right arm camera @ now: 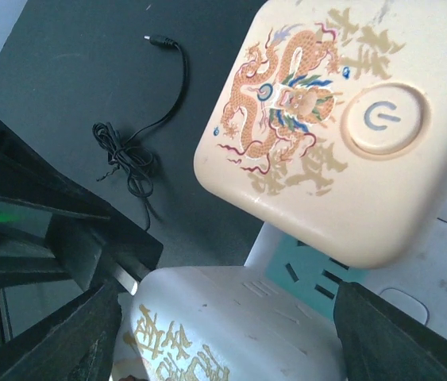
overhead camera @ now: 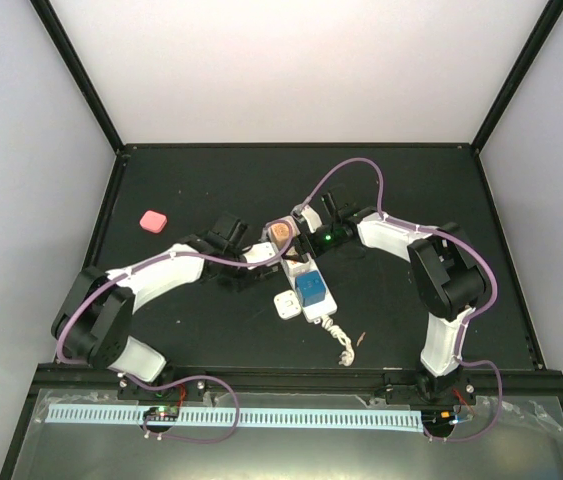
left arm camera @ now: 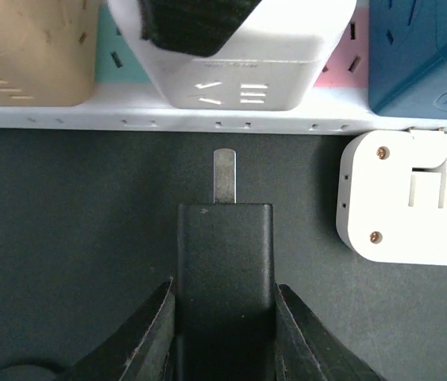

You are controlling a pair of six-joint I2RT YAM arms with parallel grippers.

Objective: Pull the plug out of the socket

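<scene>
The left tool (left arm camera: 223, 290) is closed on a black plug (left arm camera: 223, 238), its metal pin bare, just beside the long white socket (left arm camera: 88, 115) with green and pink faces. The right tool (right arm camera: 227, 302) grips a white adapter (right arm camera: 207, 321) on this socket.

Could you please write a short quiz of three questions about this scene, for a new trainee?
1. True or false: the black plug between the left fingers has its metal prong inside the power strip.
2. The adapter with the dragon picture is: A) blue, B) cream, C) black.
3. Fill in: the white cube adapter lies loose on the ____, beside the strip.

Key: 1 false, the prong is bare and clear of the strip. 2 B. 3 table.
</scene>
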